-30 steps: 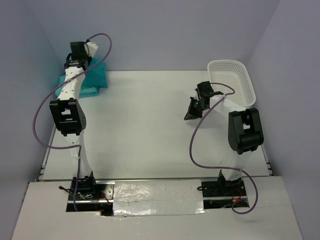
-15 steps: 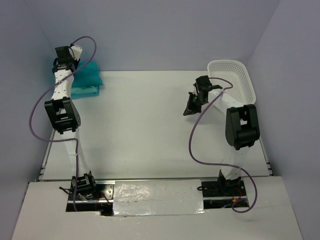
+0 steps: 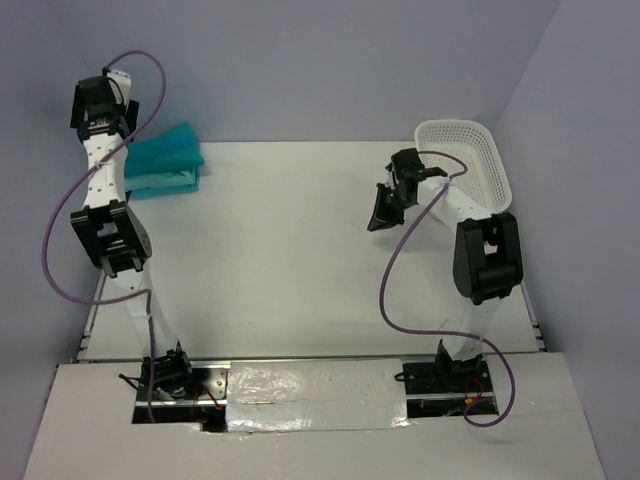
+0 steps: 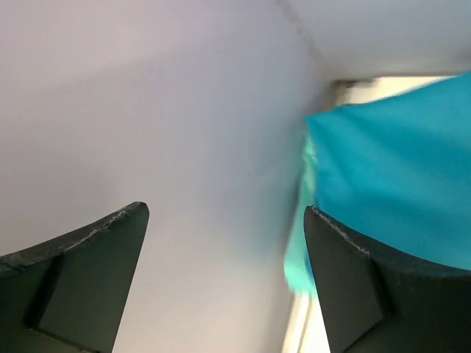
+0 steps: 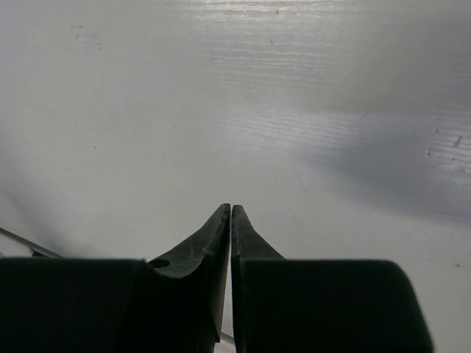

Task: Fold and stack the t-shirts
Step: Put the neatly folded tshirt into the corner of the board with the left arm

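Left gripper [image 4: 224, 213] fingers wide apart, empty, up by the wall [image 4: 147, 110]. Right gripper [image 5: 231, 209] fingers together over bare table [image 3: 280, 260]. Folded shirts [image 3: 165, 160] stacked in the far-left corner. Risk: left arm sits close, so a careless swing could drag the top fold open.

Top: high, looking down; left wrist shares t-shirts [image 3: 165, 160]; right wrist near table [image 5: 235, 95].

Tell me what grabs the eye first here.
A folded stack of teal t-shirts sits at the far left corner of the table, bright against its white. The left arm rears up beside it, jaws wide open. A white lattice basket stands far right, beyond the right arm, jaws shut.
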`<state>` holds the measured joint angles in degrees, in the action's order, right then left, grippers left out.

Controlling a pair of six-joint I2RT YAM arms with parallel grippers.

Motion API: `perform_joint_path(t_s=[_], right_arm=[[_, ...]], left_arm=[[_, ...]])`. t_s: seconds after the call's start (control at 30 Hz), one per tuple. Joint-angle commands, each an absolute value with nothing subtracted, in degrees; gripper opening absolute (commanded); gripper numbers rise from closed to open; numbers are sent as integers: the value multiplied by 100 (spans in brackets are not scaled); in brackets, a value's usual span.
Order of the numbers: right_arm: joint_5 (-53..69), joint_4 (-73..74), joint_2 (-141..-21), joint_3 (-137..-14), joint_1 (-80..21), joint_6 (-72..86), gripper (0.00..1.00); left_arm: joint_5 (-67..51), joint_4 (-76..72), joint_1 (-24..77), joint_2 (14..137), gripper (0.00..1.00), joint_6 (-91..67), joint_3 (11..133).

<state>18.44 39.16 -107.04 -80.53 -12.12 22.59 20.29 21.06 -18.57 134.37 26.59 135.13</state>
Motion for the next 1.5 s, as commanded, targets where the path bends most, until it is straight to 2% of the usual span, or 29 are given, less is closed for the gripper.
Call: perform_joint_path(t_s=[0.0,0.03,0.1,0.13,0.2,0.3,0.33,0.43,0.63,0.8,0.87,1.07,1.47], right_arm=[[1766,3991,-9977,-7920,-1213,2066,14],[1854,3947,-9871,-7806,-1195,2048,26],[1890,3788,-9660,-7490,-1187,1978,37],[1907,3753,-9468,-7401,-1152,1951,46],[1916,3709,-9273,-7129,-1134,1881,54],[1873,3613,-8773,-6681,-1134,1749,57],[1820,3551,-8406,-6523,-1125,1732,57],[1627,3200,-7746,-5829,-1108,1749,59],[1529,2725,-6137,-4405,-1116,2118,60],[1643,2154,-4645,-3280,-1116,2416,62],[1731,1873,-4282,-2902,-1116,2513,66],[1925,1442,-3569,-2435,-1116,2663,66],[1601,1090,-3358,-2303,-1107,2663,68]], left_arm=[[1049,2468,-1688,11771,99,2241,13019],[663,2644,-1522,11186,99,2267,12729],[353,3311,-1328,10376,99,2390,11842],[143,3548,-1188,10145,99,2365,11560],[-95,4199,-1108,9435,99,2084,10682],[-702,4684,-1099,8382,99,1942,9172],[-764,4658,-1099,8071,99,1951,8253],[-616,4535,-1081,6885,99,2109,6634],[-26,4509,-1072,5100,99,2706,4382],[938,4237,-1072,3336,99,3576,2887],[1229,4043,-1081,2807,99,3709,2568],[1380,3771,-1081,2224,99,3665,2197],[1380,3586,-1081,2232,99,3542,2065]])
